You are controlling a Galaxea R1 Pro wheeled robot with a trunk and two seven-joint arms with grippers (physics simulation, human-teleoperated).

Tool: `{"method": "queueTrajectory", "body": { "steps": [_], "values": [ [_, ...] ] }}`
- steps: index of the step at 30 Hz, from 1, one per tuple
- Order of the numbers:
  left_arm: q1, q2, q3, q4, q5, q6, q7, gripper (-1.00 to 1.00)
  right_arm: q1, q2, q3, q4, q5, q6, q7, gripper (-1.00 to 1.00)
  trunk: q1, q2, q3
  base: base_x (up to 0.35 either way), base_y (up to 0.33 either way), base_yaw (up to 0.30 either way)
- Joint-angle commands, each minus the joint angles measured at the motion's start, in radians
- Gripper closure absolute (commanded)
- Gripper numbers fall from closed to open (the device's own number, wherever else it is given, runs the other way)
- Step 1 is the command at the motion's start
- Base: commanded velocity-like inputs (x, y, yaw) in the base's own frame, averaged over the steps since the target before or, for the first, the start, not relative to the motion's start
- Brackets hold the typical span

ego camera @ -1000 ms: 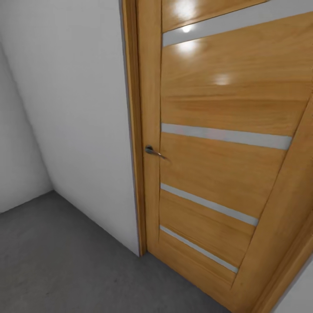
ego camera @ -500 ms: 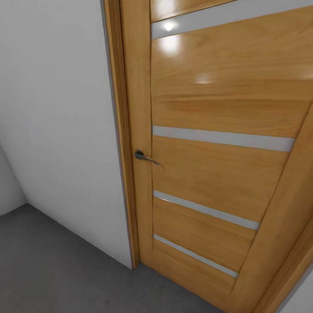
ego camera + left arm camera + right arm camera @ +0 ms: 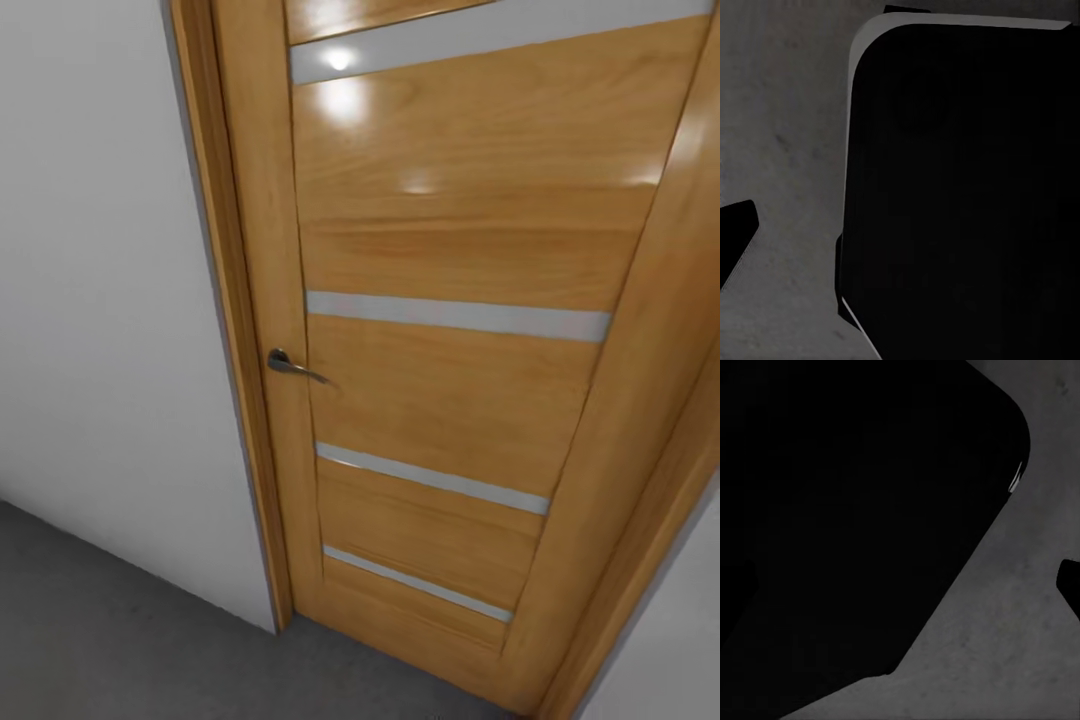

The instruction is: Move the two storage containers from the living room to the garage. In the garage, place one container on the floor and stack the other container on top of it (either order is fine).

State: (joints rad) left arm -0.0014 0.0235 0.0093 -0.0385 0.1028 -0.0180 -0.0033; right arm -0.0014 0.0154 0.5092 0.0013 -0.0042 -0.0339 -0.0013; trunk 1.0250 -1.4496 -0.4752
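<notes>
In the head view the wooden door (image 3: 450,300) is cut off at the top and right edges, so its full height and the whole of its far side cannot be seen. The white wall (image 3: 100,300) beside it runs out of the picture on the left. In the left wrist view a large black shape (image 3: 960,187) hides most of the grey floor (image 3: 787,150); what it is cannot be told. In the right wrist view a similar dark mass (image 3: 847,525) covers much of the floor (image 3: 1005,645).

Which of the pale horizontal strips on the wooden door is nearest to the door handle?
The second strip from the top, just above the handle; the other strips lie farther away.
</notes>
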Motion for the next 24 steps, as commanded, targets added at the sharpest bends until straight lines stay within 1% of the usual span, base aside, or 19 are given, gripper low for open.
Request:
{"method": "queueTrajectory", "body": {
  "steps": [1, 7, 10, 24],
  "values": [
    [0.0, 0.0, 0.0, 0.0, 0.01, -0.002, 0.0, -1.0, 0.0, 0.0, 0.002, 0.0, 0.0, -0.003, 0.0, -1.0, 0.0, 0.0, -0.001, 0.0, 0.0, -0.249],
    [0.0, 0.0, 0.0, 0.0, 0.011, -0.002, 0.0, -1.0, 0.0, 0.0, 0.002, 0.0, 0.0, -0.003, 0.0, -1.0, 0.0, 0.0, -0.001, 0.001, 0.001, -0.248],
    [0.0, 0.0, 0.0, 0.0, 0.01, -0.002, -0.001, -1.0, 0.0, 0.0, 0.002, 0.0, 0.0, -0.003, 0.0, -1.0, 0.0, 0.0, -0.001, 0.077, 0.07, -0.163],
    [0.0, 0.0, 0.0, 0.0, 0.009, -0.002, -0.001, -1.0, 0.0, 0.0, 0.002, 0.0, -0.001, -0.003, 0.0, -1.0, 0.0, 0.0, -0.001, 0.23, 0.216, -0.01]
  ]
}}
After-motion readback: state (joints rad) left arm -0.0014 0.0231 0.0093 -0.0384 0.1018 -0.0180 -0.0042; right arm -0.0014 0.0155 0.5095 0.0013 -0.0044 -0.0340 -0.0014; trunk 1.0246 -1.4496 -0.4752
